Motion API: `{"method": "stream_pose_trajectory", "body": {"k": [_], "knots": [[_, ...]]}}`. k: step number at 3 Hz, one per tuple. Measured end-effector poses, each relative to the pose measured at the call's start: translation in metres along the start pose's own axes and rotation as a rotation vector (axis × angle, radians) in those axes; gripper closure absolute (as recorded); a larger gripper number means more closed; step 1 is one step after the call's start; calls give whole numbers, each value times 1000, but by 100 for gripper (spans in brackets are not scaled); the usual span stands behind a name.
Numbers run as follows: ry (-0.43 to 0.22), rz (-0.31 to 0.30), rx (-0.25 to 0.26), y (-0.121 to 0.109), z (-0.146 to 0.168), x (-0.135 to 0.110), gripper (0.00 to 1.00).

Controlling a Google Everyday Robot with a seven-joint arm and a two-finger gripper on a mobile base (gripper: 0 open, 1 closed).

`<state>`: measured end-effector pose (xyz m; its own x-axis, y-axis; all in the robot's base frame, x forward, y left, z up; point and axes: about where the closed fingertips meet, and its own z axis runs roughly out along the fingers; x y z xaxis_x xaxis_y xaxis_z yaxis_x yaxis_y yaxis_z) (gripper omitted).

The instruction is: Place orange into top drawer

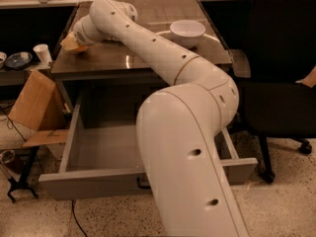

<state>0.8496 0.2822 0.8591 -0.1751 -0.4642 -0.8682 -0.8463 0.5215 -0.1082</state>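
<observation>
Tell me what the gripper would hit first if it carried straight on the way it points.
The gripper, low over the left edge of the tabletop, points left and slightly down. It would probably meet that edge first; if it clears it, the white cup beyond. Depth is unclear.

White arm (187, 132), smooth rounded segments, dark holes (195, 152); tan end effector (71, 42) over table (148, 58) left.

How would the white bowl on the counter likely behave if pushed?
The white bowl sits upright and squat, so it would probably slide, not tip. It looks rigid, perhaps ceramic, so possibly breakable. The gripper is far off at the counter's left edge.
</observation>
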Motion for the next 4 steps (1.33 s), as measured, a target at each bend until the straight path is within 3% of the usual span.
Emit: {"method": "stream_pose_trajectory", "body": {"k": [1,2,3,4], "knots": [[-36,-5,23,-1,-32,-9,96],[-71,-17,29,8,-74,-23,100],[-86,-6,4,25,-114,-29,100],[-93,37,-91,39,-152,-14,100]]}}
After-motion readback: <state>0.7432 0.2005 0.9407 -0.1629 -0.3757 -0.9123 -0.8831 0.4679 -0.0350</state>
